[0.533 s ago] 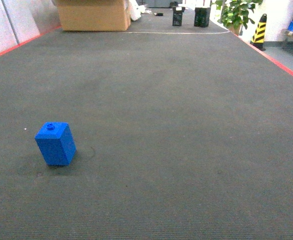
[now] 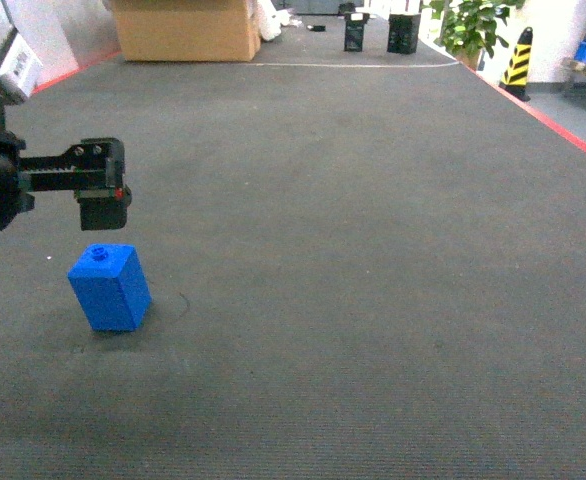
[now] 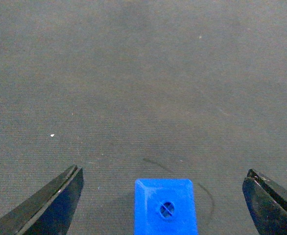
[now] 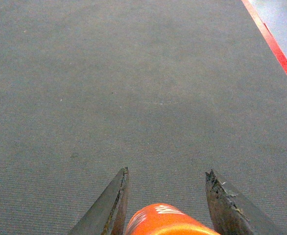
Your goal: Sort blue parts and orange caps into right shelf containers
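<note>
The left gripper (image 2: pixel 101 212) is pictured poised above a blue part (image 2: pixel 110 288) standing upright on the dark grey carpet (image 2: pixel 373 250), its jaws spread wide and nothing held between them. For the pick-up in hand to be done well, the gripper should probably be lowered straight down with the block kept centred between the two fingers, and closed only once the fingertips (image 3: pixel 60 200) are below the top edge and level with the block's flat side faces, so that the tall, narrow piece is squeezed squarely rather than nudged and toppled. In the left wrist view the blue part (image 3: pixel 166 205) is seen from above, stud uppermost, between the two dark fingers and well apart from each, roughly centred, with open floor on both sides. In the head view the block is shown directly beneath the gripper, clear of it. An orange cap (image 4: pixel 170 221) is seen at the bottom edge of the right wrist view, set between the fingers of the right gripper (image 4: pixel 167 196), which appears to be closed on it. The right shelf containers are shown at the top right of the head view.
</note>
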Motion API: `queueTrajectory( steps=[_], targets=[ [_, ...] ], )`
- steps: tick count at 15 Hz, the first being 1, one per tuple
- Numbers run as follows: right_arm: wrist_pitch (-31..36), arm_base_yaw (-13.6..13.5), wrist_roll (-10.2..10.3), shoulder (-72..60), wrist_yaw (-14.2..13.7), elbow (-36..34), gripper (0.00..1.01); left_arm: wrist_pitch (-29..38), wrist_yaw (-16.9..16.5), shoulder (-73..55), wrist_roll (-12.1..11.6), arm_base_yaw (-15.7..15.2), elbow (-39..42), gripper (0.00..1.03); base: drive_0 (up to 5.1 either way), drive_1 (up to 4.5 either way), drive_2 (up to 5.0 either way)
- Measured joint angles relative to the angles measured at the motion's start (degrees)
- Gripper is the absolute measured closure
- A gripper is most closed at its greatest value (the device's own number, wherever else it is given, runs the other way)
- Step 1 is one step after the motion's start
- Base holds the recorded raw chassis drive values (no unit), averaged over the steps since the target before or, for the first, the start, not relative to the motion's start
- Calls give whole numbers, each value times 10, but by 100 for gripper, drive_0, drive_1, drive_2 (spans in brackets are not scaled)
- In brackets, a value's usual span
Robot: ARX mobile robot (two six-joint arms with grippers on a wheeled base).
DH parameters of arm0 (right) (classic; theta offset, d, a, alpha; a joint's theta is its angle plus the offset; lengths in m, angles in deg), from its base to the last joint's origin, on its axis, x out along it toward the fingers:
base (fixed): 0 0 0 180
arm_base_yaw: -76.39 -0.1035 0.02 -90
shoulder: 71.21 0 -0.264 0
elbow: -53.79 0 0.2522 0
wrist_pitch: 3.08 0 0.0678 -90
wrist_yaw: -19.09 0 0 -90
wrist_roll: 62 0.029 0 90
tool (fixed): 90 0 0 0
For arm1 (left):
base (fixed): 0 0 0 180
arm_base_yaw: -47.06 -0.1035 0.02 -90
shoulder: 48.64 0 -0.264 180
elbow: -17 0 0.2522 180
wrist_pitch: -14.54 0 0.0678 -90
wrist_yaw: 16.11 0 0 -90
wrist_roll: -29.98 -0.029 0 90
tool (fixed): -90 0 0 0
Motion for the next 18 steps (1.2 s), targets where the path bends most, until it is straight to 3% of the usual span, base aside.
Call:
queueTrajectory(
  steps=[4,9,10,11,12,18],
  targets=[
    [0,0,0,0,0,0,59,-11,13,-95,0,-10,-60,5,0,0,0],
    [0,0,0,0,0,0,59,-44,15,-196,21,-10,-128,5,0,0,0],
    [0,0,0,0,0,0,59,-85,20,-194,23,-10,-139,18,0,0,0],
    [0,0,0,0,0,0,59,-79,10,-155,23,-9,-93,48,0,0,0],
    [0,0,0,0,0,0,59,-66,3,-121,23,-10,-62,57,0,0,0],
    [0,0,0,0,0,0,59,6,-4,6,8,-8,20,58,0,0,0]
  ],
)
